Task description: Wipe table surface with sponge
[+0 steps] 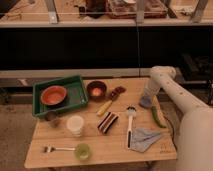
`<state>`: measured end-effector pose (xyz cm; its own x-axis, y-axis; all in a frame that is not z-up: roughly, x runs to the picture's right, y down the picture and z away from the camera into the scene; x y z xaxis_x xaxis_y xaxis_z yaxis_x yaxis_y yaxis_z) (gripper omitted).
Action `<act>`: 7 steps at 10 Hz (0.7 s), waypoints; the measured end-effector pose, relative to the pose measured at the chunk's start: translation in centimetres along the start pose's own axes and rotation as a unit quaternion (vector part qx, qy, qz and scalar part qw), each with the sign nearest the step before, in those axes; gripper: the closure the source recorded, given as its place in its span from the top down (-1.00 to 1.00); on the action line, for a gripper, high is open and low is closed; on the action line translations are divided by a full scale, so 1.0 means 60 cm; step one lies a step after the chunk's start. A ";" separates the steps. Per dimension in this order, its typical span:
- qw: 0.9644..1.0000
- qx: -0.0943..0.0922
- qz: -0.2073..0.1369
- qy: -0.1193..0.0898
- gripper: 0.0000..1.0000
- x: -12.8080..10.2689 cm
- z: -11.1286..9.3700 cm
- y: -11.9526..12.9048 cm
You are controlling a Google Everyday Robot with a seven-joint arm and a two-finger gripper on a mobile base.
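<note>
Wooden table (60, 152) — end effector (146, 101) low at rt edge, grip state can't tell.

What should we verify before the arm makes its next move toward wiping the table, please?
1. Gripper located: ok, low at the table's right edge.
2. Sponge identified: cannot tell; a striped block lies mid-table.
3. Anything held: cannot tell.
4. Green pepper near the gripper: not ok, close beside it.
5. Wiping path: not ok; white spoon, grey cloth and white cup lie on the surface.
</note>
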<state>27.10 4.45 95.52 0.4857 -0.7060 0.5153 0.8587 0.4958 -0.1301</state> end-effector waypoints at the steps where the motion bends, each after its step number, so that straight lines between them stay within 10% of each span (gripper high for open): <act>1: 1.000 -0.001 0.005 0.001 -0.95 0.022 0.004 -0.010; 4: 1.000 0.000 -0.007 0.005 -0.95 0.056 0.010 -0.081; 7: 0.999 0.008 -0.041 -0.002 -0.95 0.012 0.016 -0.159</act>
<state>19.12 -0.31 97.97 0.4138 -0.7428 0.5263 0.8925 0.4450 -0.0735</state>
